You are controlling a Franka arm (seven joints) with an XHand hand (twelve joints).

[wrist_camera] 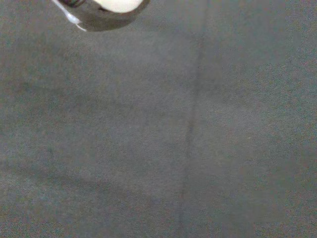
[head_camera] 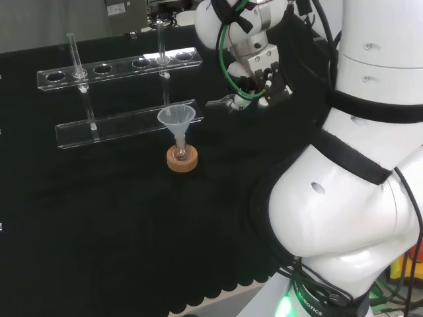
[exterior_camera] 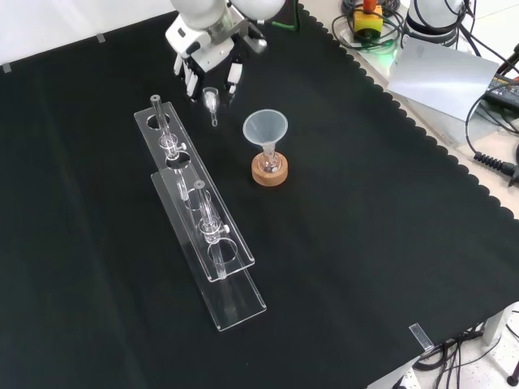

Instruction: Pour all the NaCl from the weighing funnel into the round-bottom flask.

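One small clear glass weighing funnel (exterior_camera: 212, 102) sits pinched in the curled fingers of the black and white hand (exterior_camera: 209, 65), its stem pointing away from the palm in the front view. In that view, left of and below the hand, stands one long clear plastic rack (exterior_camera: 199, 212) with two upright glass tubes. Right of the hand, just beside it, one round-bottom flask (exterior_camera: 269, 161) rests on one cork ring (exterior_camera: 268, 173), with one clear plastic cone funnel (exterior_camera: 266, 130) in its neck. Nothing stands between hand and flask.
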